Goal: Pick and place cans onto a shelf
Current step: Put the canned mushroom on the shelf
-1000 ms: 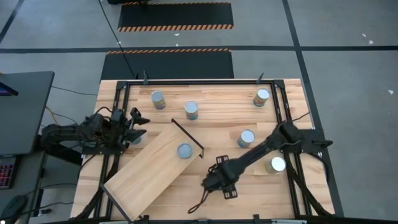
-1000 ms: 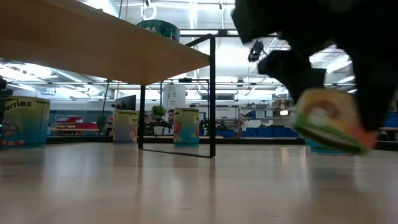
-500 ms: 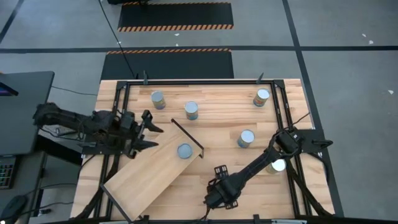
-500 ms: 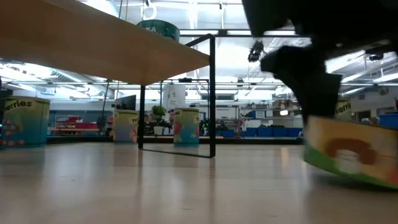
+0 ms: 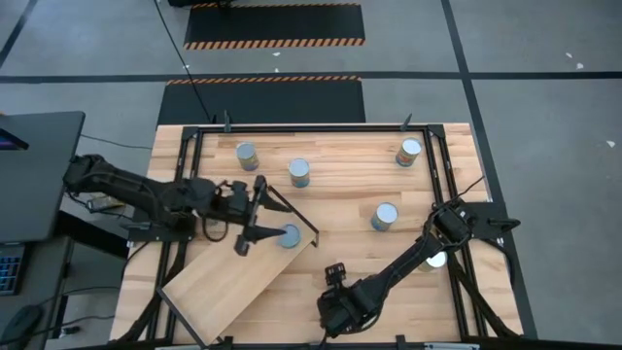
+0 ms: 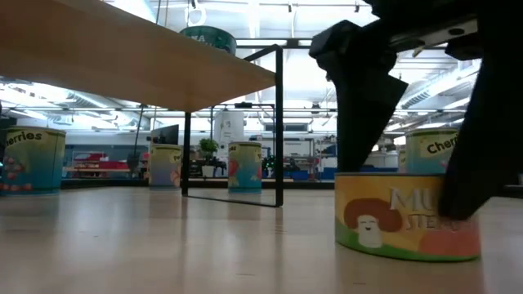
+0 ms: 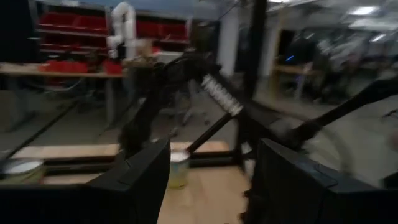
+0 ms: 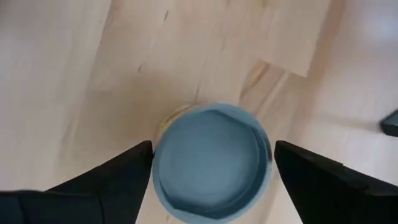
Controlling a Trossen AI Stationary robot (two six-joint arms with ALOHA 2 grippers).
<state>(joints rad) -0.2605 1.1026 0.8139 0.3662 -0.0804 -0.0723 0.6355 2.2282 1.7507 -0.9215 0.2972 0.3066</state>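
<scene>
Wooden worktop (image 5: 340, 209) carries seven visible cans. Angled shelf (image 5: 233, 267), long axis running near-left to far-right, bears one upright can (image 5: 289, 235), the left gripper (image 5: 255, 211) open just beside it. Near centre, the right gripper (image 5: 335, 313) straddles another can (image 6: 407, 215), fingers wide, upright on the worktop.

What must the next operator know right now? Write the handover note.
Left gripper: open, empty, over the shelf beside the shelved can.
Right gripper: open, fingers either side of the near can, which stands upright on the tabletop at its near edge.
Done: one can on the shelf.
Left: the near can and six more cans on the tabletop. I count eight cans in all.
</scene>
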